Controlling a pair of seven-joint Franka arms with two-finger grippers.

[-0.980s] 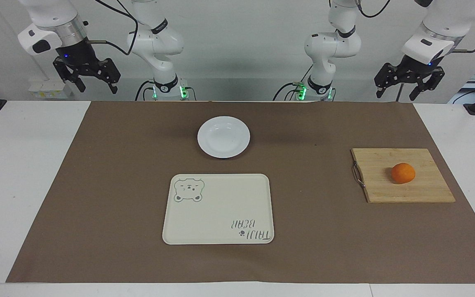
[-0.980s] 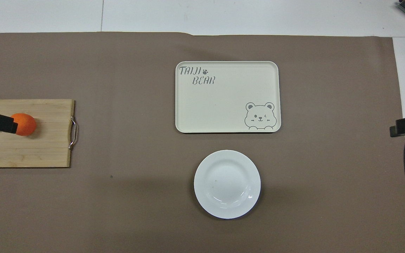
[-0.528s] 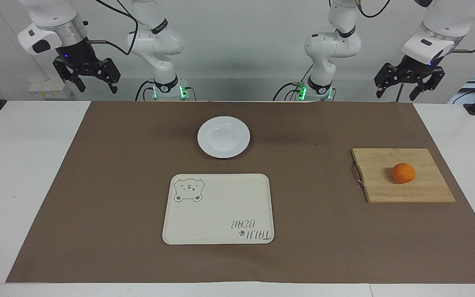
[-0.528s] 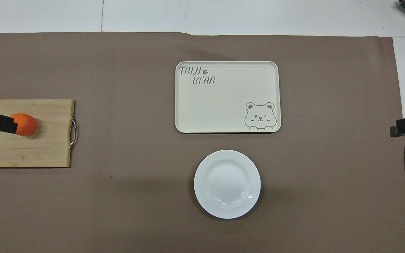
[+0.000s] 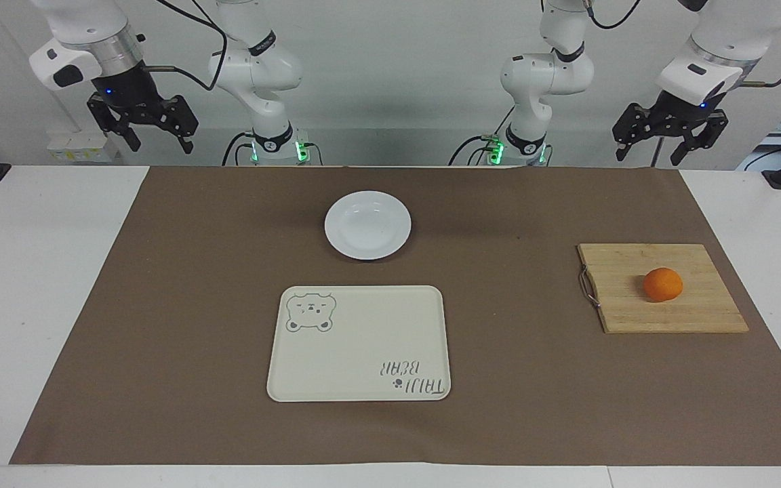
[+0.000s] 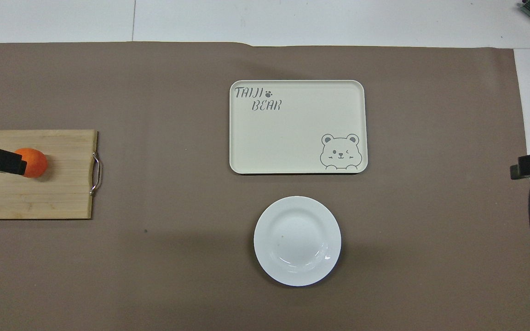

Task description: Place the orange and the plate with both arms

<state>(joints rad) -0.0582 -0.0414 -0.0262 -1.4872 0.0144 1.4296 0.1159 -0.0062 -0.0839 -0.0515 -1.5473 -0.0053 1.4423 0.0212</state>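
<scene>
Nearest the robots, both arms waited raised at their own ends of the table [image 5: 38,305]. The right hand [image 5: 160,146] hung with its fingers spread wide and empty, and the left hand [image 5: 651,154] was equally wide and empty. Neither touched anything. In the overhead view a tip of the left hand overlapped the orange [image 5: 663,284], but the facing view showed it well up in the air.

The plate [image 5: 367,225] lay next, on the brown mat [image 5: 160,305] about midway between the two arms, upright and bare. That probably left it to the right arm.

Farther out, toward the left arm's end, a wooden cutting board [image 5: 634,312] carried the orange, which sat well apart from the plate. Its place suited the left arm's reach.

Farthest from the robots lay the cream bear-print tray [image 5: 363,346], just beside the plate and with nothing on it. It seemed the likely destination for the plate, with the orange to follow. The task looked not yet begun.
</scene>
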